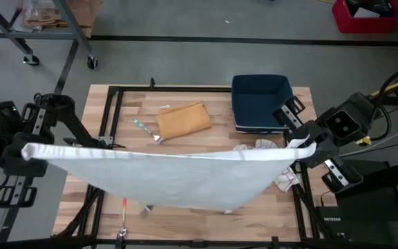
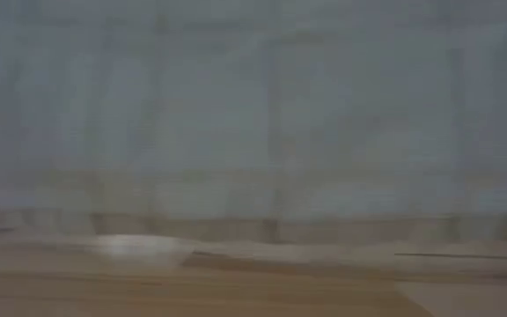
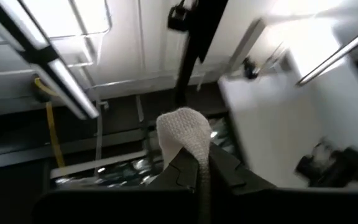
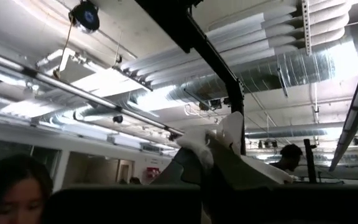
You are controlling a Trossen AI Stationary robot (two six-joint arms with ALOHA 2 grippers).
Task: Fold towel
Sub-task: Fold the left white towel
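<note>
The left gripper [image 1: 30, 151] is pinching one top corner of the white towel [image 1: 178, 176], its fingers pressed together on a tuft of cloth that is poking out just beyond the tips in the left wrist view [image 3: 182, 134]. From that grip the towel is stretching across to the right gripper [image 1: 304, 147], sagging in the middle and hanging as a sheet over the near part of the table [image 1: 81, 200], filling the low view. The right gripper is likewise clamping the opposite corner, with cloth [image 4: 222, 140] bunching out past its fingers. Beyond the taut edge are lying a tan cloth [image 1: 183, 120] and a blue bin [image 1: 260, 102]; below the right gripper a crumpled rag [image 1: 284, 178] is sitting. The likely trouble: only small tufts are being held, so a sharp pull apart could slip a corner free, and the hanging hem could drag the rag along
</note>
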